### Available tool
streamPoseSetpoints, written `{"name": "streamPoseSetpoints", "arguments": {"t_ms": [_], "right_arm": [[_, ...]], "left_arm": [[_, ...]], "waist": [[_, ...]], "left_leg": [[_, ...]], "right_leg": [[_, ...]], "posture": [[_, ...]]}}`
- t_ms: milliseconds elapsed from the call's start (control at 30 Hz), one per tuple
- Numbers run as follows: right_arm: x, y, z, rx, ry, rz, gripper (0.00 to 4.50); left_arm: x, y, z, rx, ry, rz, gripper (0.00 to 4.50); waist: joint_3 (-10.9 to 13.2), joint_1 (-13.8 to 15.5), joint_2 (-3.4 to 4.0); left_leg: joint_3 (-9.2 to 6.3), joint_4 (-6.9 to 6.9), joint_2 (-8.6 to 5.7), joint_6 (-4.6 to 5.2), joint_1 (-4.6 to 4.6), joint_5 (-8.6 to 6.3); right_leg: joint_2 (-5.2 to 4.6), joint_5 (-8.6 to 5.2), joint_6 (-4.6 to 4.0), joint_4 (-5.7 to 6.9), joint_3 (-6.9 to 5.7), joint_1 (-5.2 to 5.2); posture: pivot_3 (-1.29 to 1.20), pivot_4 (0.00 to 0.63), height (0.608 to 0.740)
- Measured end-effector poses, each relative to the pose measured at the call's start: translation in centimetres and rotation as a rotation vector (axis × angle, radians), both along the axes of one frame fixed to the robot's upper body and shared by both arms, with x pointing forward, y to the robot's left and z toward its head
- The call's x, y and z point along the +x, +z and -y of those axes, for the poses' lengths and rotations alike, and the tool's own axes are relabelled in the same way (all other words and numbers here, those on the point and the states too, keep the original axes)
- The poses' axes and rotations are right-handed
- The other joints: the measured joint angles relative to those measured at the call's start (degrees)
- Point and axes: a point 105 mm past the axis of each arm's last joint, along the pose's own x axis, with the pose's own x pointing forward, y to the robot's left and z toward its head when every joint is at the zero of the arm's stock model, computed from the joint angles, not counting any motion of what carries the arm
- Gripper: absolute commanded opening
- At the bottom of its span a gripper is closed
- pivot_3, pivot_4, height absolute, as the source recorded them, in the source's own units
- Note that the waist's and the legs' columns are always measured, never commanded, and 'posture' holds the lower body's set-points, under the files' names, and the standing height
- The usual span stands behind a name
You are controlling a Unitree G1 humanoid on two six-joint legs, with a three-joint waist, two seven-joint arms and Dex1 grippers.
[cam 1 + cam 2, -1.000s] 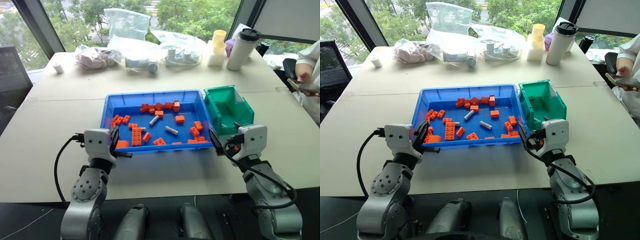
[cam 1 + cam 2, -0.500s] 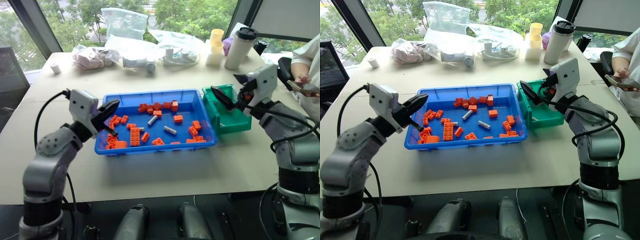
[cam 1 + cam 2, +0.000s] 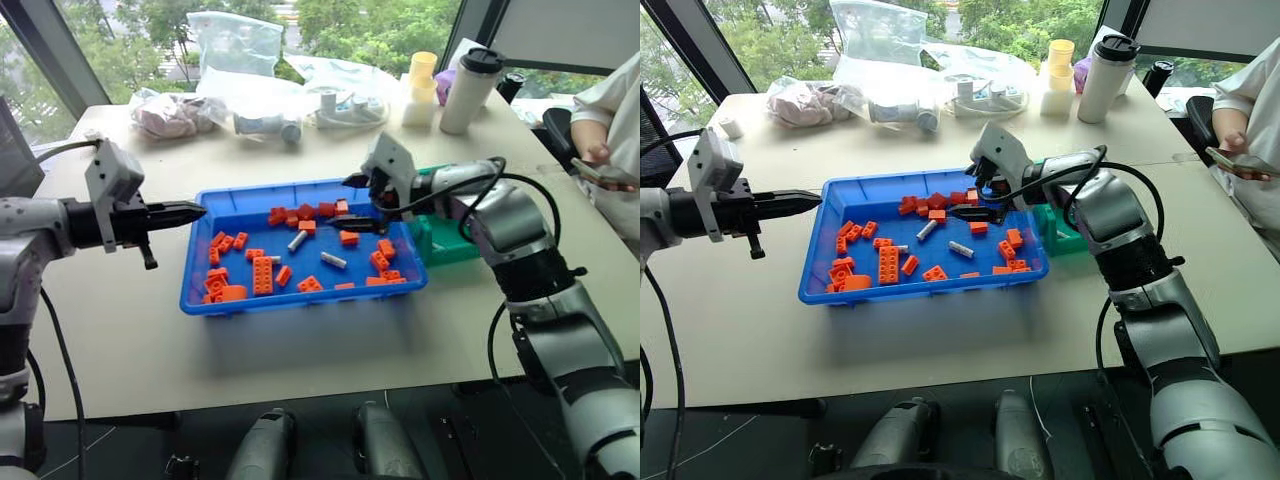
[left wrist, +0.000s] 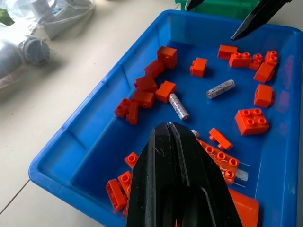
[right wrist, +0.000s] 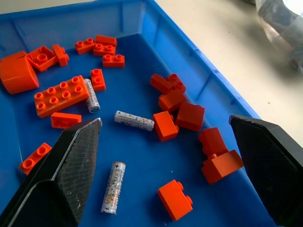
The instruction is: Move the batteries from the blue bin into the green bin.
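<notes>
My left pincer point(image 3: 190, 210) has swung up and out from the near edge of the bench point(image 3: 120, 330) and now hangs level beside the left wall of the blue bin point(image 3: 300, 300), its two black fingers pressed together into one point, holding nothing. My right pincer point(image 3: 355, 203) made the bigger move: a second ago it sat low by the bench's front right, half a second ago it was over the green bin point(image 3: 445, 245), and now it reaches over the bin's far right part, spread wide and empty. I judge that as my approach to a first pick; no transfer is done yet.

In the blue bin, a wide shallow tray of smooth glossy plastic with low walls, lie the batteries: one point(image 5: 92, 95) against a long studded brick, one point(image 5: 134, 120) near the middle, one point(image 5: 112, 187) nearest my right pincer. They are small silver-grey metal cylinders with printed wraps, likely to roll. Around them are scattered orange bricks point(image 5: 61, 95), hard, blocky and studded. The green bin, deep teal plastic with tall walls, stands touching the tray's right end, mostly behind my right arm
</notes>
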Motion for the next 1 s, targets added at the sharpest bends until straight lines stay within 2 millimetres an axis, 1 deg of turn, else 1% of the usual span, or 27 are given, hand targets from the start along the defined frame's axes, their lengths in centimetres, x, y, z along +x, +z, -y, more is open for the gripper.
{"name": "streamPoseSetpoints", "arguments": {"t_ms": [67,133,233,300,433,533,600,667,833,1000], "right_arm": [[0.3,-0.8,-0.6,-0.037,0.007,-0.028,4.46],[0.7,-1.8,-0.7,-0.087,-0.01,-0.07,4.46],[0.2,-3.4,-0.9,-0.152,0.021,-0.115,4.46],[0.1,-3.9,-1.2,-0.153,0.032,-0.125,4.46],[-0.4,-4.2,-2.2,-0.14,0.071,-0.138,4.46],[-0.1,-4.7,-3.3,-0.14,0.049,-0.155,4.46],[-0.4,-4.5,-4.5,-0.123,0.105,-0.113,4.46],[-0.4,-4.3,-5.4,-0.119,0.137,-0.063,4.46],[0.8,-5.3,-7.5,-0.118,0.112,-0.027,4.46],[1.9,-6.2,-8.0,-0.151,0.091,0.033,4.46]], "left_arm": [[-0.2,-0.3,0.2,0.003,-0.007,-0.006,0.0],[-0.4,-0.5,0.8,-0.001,-0.023,-0.002,0.0],[-0.6,-0.7,1.1,-0.01,-0.024,-0.009,0.0],[-0.6,-0.7,1.1,-0.014,-0.021,-0.009,0.0],[-0.6,-0.6,1.4,-0.019,-0.021,0.0,0.0],[-0.7,-0.7,1.5,-0.025,-0.016,-0.002,0.0],[-0.8,-1.1,1.6,-0.03,-0.014,-0.016,0.0],[-0.8,-1.2,1.6,-0.033,-0.008,-0.02,0.0],[-1.2,-0.9,2.0,-0.033,-0.012,-0.006,0.0],[-1.9,-1.3,1.9,-0.036,0.0,-0.016,0.0]], "waist": [[0.0,0.04,0.0],[0.0,0.14,0.0],[0.0,0.39,0.0],[0.0,0.32,0.0],[0.0,0.2,0.0],[0.0,-0.05,0.0],[0.0,-0.19,0.01],[0.0,-0.47,0.0],[0.0,-1.06,0.0],[0.0,-1.19,0.0]], "left_leg": [[0.01,0.01,-0.01,-0.02,-0.05,0.01],[0.01,0.02,-0.01,-0.02,-0.06,0.01],[0.0,0.03,-0.01,-0.02,-0.08,0.01],[0.01,0.04,-0.01,-0.03,-0.07,0.01],[0.01,0.02,0.0,-0.04,-0.07,0.02],[0.01,0.02,0.0,-0.06,-0.07,0.03],[0.01,0.0,0.0,-0.07,-0.08,0.04],[0.0,0.01,0.0,-0.07,-0.07,0.04],[-0.02,-0.01,0.0,-0.15,-0.07,0.09],[-0.01,-0.03,0.0,-0.21,-0.07,0.12]], "right_leg": [[-0.01,0.0,0.0,0.02,0.02,-0.06],[-0.01,0.01,-0.01,0.03,0.02,-0.06],[-0.01,0.01,-0.01,0.04,0.01,-0.08],[-0.01,0.01,-0.01,0.07,0.02,-0.08],[0.0,0.01,-0.01,0.12,0.02,-0.13],[0.0,0.01,-0.02,0.16,0.03,-0.16],[0.0,0.01,-0.02,0.17,0.04,-0.19],[0.0,0.01,-0.02,0.16,0.02,-0.17],[0.01,0.02,-0.02,0.19,0.03,-0.18],[0.03,0.02,-0.03,0.18,0.04,-0.2]], "posture": [[0.0,0.15,0.74],[0.0,0.15,0.74],[0.0,0.15,0.74],[0.0,0.15,0.74],[0.0,0.15,0.74],[0.0,0.15,0.74],[0.0,0.15,0.74],[0.0,0.15,0.74],[0.0,0.15,0.74],[0.0,0.15,0.74]]}}
